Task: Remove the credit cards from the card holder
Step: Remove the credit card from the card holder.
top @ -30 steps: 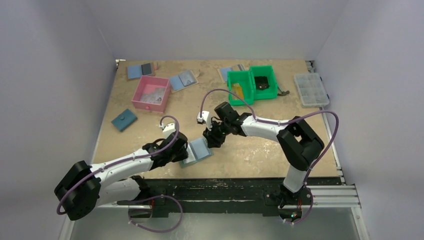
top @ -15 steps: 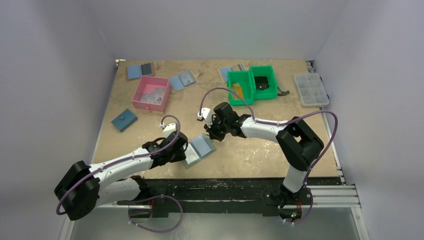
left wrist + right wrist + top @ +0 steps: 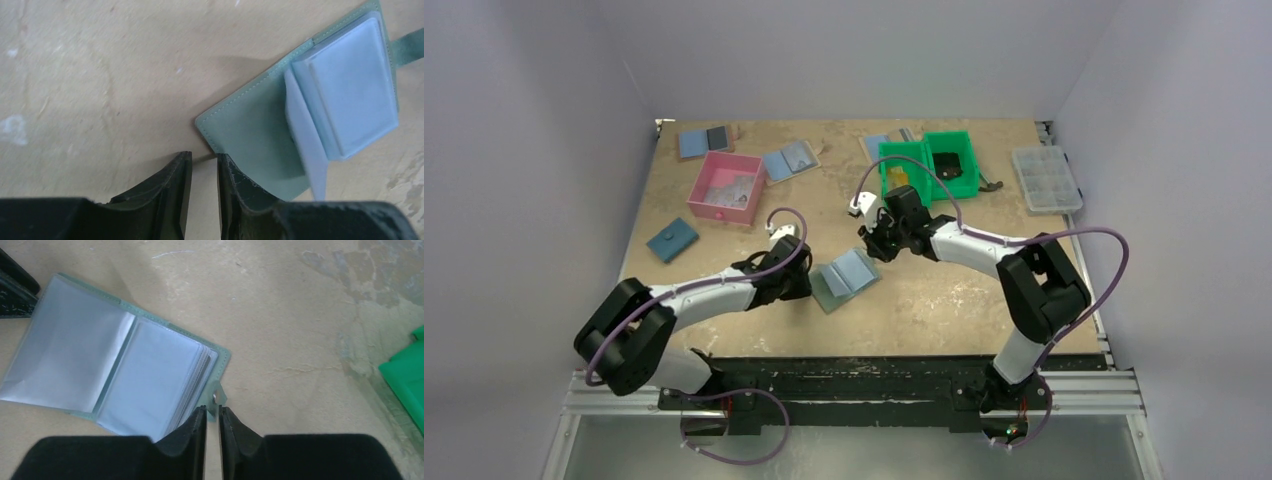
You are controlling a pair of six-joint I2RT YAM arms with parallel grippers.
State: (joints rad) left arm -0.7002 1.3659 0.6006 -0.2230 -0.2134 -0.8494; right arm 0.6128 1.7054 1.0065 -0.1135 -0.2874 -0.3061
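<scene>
The card holder (image 3: 844, 277) lay open on the table (image 3: 944, 300), a little toward 6 o'clock from the middle. Its pale blue inside faced up and its grey-green cover was against the wood. In the right wrist view its clear pockets were spread like the pages of a book, and a small green tab (image 3: 216, 399) stuck out from its edge.

The left gripper (image 3: 204, 165) was at the 9 o'clock side of the holder. Its jaws were a narrow gap apart and only the table showed between them. One finger (image 3: 237, 187) was over the corner of the green cover and the other was beside the cover, over bare wood. I could not tell if that finger pressed on the cover.

The right gripper (image 3: 212, 412) was at about 1 o'clock from the holder, right at its edge in the top view. Its jaws were almost together, with only a thin slit between them, and the green tab's end was in this slit. The tab was between their tips.

Two green bins (image 3: 927, 165) stood at 12 to 1 o'clock on the table, and an orange-yellow card (image 3: 896, 178) lay in the left one. A pink bin (image 3: 724, 187) stood at 10 o'clock, a dark blue wallet (image 3: 672, 240) at 9 o'clock and a clear organizer box (image 3: 1047, 178) at 2 o'clock.
</scene>
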